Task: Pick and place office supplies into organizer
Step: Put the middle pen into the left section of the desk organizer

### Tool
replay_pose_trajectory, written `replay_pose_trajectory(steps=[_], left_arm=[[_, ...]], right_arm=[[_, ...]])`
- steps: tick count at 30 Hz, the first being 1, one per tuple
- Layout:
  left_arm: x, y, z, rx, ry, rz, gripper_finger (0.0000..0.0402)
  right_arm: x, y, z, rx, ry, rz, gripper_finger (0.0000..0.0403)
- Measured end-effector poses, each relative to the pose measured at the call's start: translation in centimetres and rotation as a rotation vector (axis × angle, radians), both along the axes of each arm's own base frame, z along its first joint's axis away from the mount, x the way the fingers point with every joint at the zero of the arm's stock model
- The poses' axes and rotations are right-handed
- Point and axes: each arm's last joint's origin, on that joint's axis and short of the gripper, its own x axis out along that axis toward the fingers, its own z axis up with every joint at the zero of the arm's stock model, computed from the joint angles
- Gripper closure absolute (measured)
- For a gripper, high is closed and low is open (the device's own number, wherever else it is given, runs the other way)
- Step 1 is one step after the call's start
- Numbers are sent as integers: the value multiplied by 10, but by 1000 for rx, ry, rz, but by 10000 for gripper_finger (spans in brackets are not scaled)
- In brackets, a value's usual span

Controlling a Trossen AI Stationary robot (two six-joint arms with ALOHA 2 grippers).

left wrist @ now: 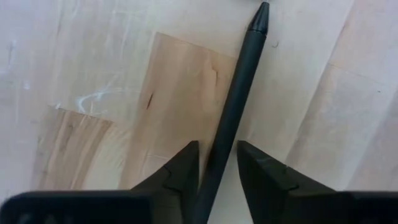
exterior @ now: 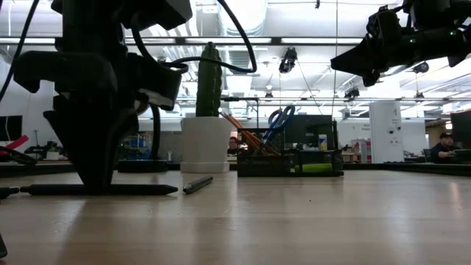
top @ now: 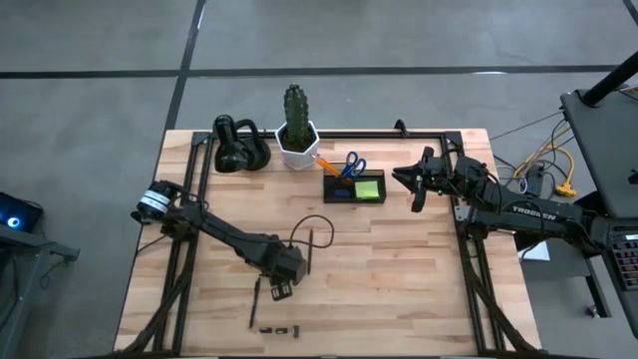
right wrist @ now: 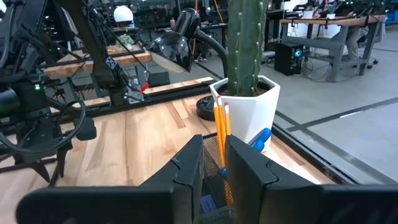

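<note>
Between the fingers of the left pincer (left wrist: 217,171) lies a dark pen (left wrist: 233,106), flat on the tabletop (top: 399,279), long axis running straight ahead. Fingers straddle it, parted, not yet clamped. Right pincer (top: 417,184) hovers near the organizer (top: 354,186), narrowly parted, empty.

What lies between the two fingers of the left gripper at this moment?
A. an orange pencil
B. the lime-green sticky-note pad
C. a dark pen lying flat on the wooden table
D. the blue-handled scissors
C: in the left wrist view the left gripper has one finger on each side of the dark pen, which lies flat on the table.
</note>
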Motion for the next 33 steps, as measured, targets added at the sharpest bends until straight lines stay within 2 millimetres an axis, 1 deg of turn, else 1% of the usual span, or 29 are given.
replay_pose_trajectory(steps=[6,8,13,22,28,33], left_arm=[[0,1,-1,1,-2,2,378],[2,1,0,-6,-16,2,390],[2,0,0,-8,-22,-7,387],[-1,2,9,-13,-18,-8,386],[-2,4,23,-28,-61,0,386],[-4,10,38,-11,-119,24,386]], right_arm=[[0,0,0,0,0,0,346],[0,0,0,0,0,0,346],[0,0,0,0,0,-1,346],[0,0,0,0,-1,-1,346],[0,0,0,0,-1,0,346],[0,0,0,4,-2,0,346]])
